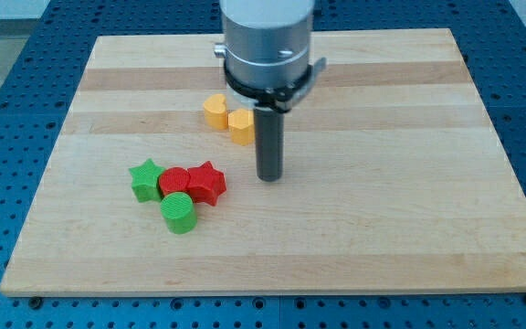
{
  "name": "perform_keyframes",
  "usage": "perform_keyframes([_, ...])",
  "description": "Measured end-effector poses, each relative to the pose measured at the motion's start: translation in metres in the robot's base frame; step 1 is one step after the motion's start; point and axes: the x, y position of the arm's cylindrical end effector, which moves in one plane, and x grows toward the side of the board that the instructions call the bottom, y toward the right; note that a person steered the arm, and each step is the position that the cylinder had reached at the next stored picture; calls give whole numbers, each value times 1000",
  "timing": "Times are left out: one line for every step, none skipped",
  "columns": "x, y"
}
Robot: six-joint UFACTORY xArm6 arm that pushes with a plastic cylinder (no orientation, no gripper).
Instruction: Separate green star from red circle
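The green star [144, 179] lies at the left of a tight cluster in the board's lower left part. It touches the red circle [173, 181] on its right. A red star [206, 183] touches the red circle's right side, and a green circle [179, 213] sits just below the red circle. My tip [270, 175] rests on the board to the right of the cluster, a short gap from the red star and apart from every block.
A yellow heart-like block [214, 111] and a yellow block [241, 126] sit together just left of the rod, above the cluster. The wooden board [409, 228] lies on a blue perforated table [7, 73].
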Motion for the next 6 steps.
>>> perform_keyframes([-25, -35])
perform_keyframes([-28, -78])
perform_keyframes([-27, -105])
perform_keyframes([-20, -118])
perform_keyframes([-4, -118])
perform_keyframes([8, -118])
